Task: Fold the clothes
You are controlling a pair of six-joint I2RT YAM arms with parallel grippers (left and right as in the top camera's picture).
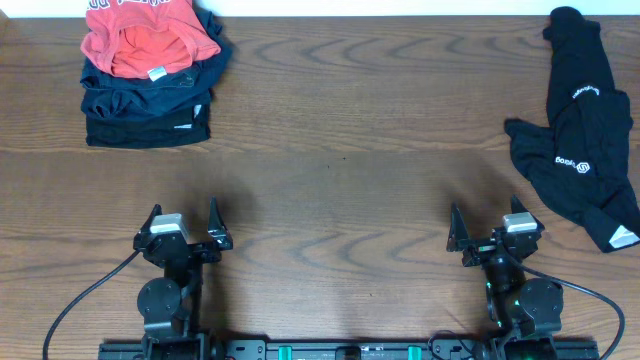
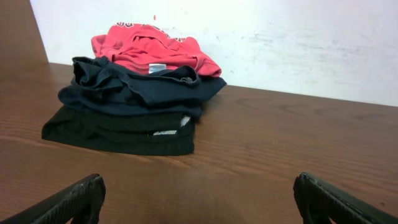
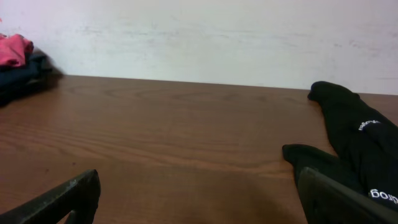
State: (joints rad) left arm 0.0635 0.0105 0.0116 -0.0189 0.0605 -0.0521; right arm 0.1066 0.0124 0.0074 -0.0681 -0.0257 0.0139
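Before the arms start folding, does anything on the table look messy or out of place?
Yes: the black shirt at the right side lies crumpled and twisted, not spread flat. The red-orange shirt topping the folded dark stack at far left is rumpled too.

Black shirt [image 1: 583, 140] unfolded, crumpled in a long heap at the counter's far right edge, small white logo lettering facing up, white tag at its near end.
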